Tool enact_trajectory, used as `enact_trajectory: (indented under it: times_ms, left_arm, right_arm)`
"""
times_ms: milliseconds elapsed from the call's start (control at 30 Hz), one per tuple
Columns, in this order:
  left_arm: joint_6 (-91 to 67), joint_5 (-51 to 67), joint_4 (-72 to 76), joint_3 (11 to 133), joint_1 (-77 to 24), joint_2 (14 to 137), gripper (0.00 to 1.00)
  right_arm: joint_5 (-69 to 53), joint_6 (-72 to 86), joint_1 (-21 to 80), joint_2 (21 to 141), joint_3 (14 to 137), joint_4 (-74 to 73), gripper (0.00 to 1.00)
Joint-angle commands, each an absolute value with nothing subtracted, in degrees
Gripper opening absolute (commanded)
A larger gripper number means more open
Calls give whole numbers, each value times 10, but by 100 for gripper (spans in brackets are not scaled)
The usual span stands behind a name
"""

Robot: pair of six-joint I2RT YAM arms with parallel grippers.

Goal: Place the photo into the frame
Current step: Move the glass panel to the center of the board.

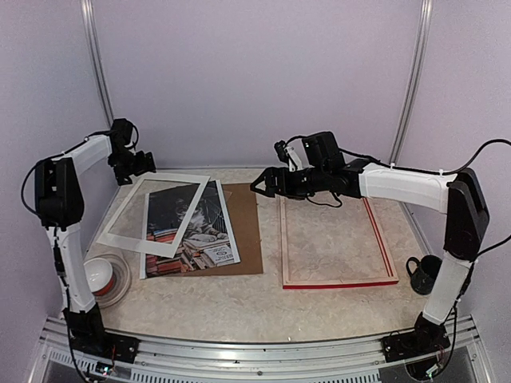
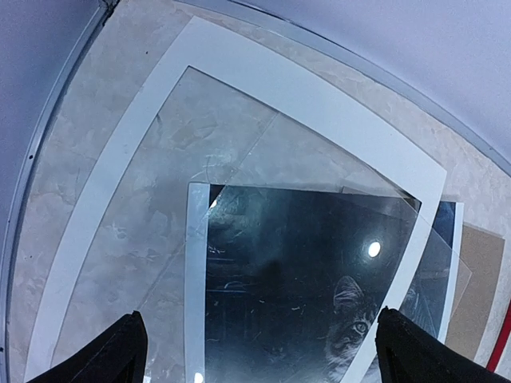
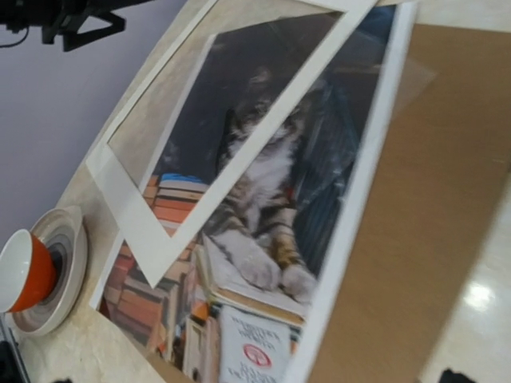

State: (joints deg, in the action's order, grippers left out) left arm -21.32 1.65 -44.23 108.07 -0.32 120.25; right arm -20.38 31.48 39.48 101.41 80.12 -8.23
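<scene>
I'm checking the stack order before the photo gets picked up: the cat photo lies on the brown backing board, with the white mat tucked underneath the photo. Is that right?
Not quite. The white mat lies on top of the photo, with one band crossing over the cat, not underneath it. The right wrist view shows this. The photo does lie on the brown backing board.

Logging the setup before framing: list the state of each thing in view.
Rectangular paper cat print, flat, face up, partly under the mat.
Red rectangular wooden frame, lying flat, empty.
White cut-out mat board, askew over the print.
Brown backing board, flat beneath the print.
Left gripper, jaws open, holding nothing.
Right gripper, jaws open, holding nothing.
</scene>
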Motion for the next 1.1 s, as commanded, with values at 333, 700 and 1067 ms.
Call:
enact_trajectory:
  times_ms: [333, 700, 1067]
  left_arm:
    - [-198, 101, -399, 1066, 51, 1248, 99]
    - [-212, 141, -351, 1000, 56, 1245, 99]
    - [-223, 73, -343, 971, 58, 1246, 99]
  right_arm:
    - [-150, 397, 463, 1300, 1123, -133, 100]
    - [-120, 499, 474, 1400, 1180, -98, 100]
    - [-182, 577, 488, 1489, 1247, -62, 100]
